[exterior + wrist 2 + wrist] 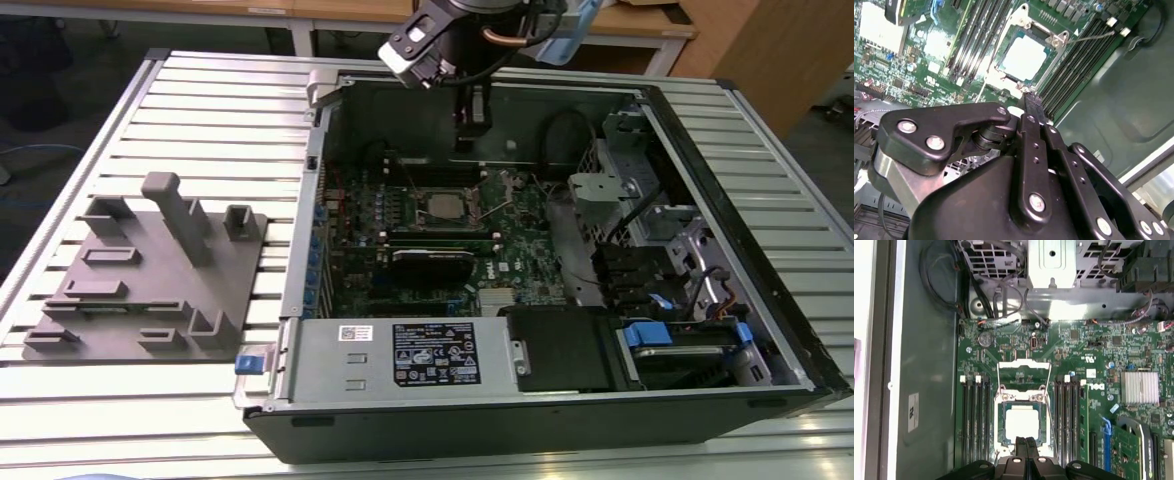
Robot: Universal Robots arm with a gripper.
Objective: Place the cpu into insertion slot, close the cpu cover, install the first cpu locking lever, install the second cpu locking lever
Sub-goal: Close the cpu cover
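Note:
The cpu (1022, 422) is a pale silver square lying flat in the insertion slot (1001, 412) on the green board, also seen as the cpu (1026, 57) and, small, as the cpu (445, 207). The cpu cover (1024, 363), a thin silvery frame, stands swung open off the slot on the side toward the drive cage. Thin wire levers (1091, 35) stick out free beside the socket. My gripper (1026, 441) hangs above the slot's edge with its two black fingers (1032, 112) pressed together on nothing. In the exterior view the gripper (469, 140) hangs over the far end of the open case.
Black memory slots (974, 415) flank the socket on both sides. A finned heatsink (1140, 387), a metal drive cage (1051, 262) and loose cables (939, 275) lie nearby. The labelled power-supply box (400, 352) fills the case's near end; a grey fixture plate (147, 270) lies at the exterior view's left.

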